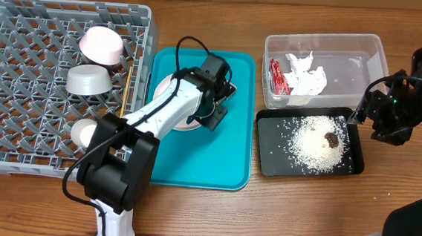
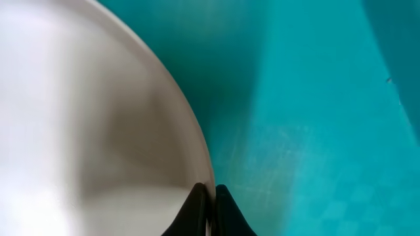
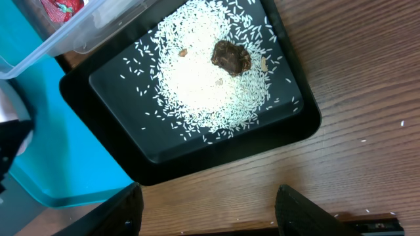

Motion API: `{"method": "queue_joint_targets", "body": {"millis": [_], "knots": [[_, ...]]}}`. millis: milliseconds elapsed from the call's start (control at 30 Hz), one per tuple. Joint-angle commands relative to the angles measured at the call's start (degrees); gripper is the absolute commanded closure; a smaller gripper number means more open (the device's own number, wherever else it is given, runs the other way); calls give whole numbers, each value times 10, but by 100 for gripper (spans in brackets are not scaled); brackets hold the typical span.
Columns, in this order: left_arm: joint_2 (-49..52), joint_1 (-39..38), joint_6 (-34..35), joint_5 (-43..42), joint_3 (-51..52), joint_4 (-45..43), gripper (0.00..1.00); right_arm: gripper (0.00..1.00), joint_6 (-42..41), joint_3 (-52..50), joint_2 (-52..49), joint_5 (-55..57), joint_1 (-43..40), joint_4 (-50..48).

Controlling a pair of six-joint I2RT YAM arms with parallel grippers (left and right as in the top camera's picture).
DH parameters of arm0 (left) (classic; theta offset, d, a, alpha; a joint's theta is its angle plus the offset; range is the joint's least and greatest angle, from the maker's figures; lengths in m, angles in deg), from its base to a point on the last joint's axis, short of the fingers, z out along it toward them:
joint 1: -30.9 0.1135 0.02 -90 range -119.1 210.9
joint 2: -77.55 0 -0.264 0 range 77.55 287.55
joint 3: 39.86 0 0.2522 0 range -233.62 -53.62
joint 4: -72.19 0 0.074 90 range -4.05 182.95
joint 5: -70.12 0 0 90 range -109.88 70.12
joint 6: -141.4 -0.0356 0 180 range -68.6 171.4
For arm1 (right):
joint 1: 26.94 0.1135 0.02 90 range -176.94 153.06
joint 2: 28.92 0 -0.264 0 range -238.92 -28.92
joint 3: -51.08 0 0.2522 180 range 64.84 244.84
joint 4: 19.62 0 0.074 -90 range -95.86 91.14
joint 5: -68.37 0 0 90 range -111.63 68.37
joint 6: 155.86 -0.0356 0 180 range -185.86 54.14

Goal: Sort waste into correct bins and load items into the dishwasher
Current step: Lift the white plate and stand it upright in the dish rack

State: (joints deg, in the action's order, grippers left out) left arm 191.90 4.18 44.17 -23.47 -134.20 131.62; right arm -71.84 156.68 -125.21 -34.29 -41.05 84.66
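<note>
Plate [image 1: 183, 125]: lying on the teal tray's [image 1: 223, 160] left half, close beside the rack's [image 1: 24, 16] right wall.
Left claw [image 2: 209, 191]: pinching the plate's rim, fingertips closing on the edge.
Open room: bare teal floor spreading right of the rim.
Overhead: arm covering that pinch; only the left wrist view is showing it.
Right claw [image 3: 210, 200]: hanging spread wide, gripping nothing, just off the black tray's [image 3: 308, 124] edge, over the table [image 1: 301, 213].
Right wrist: showing rice [image 3: 210, 85] and a brown lump [image 3: 231, 56] sitting inside the black tray.

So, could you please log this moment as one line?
left gripper: shut on plate, over teal tray | right gripper: open, beside black tray | rice: in black tray
</note>
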Motion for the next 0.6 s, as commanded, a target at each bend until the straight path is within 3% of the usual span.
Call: {"method": "queue_joint_targets", "body": {"millis": [0,300,567], "knots": [[-47,-3,33,7,-67,21,96,34,0,4,12,-1,1,-2],[-119,43,64,-17,-183,87,96,34,0,4,12,-1,1,-2],[-155,158,59,-238,-195,91,96,34,0,4,12,-1,1,-2]]}}
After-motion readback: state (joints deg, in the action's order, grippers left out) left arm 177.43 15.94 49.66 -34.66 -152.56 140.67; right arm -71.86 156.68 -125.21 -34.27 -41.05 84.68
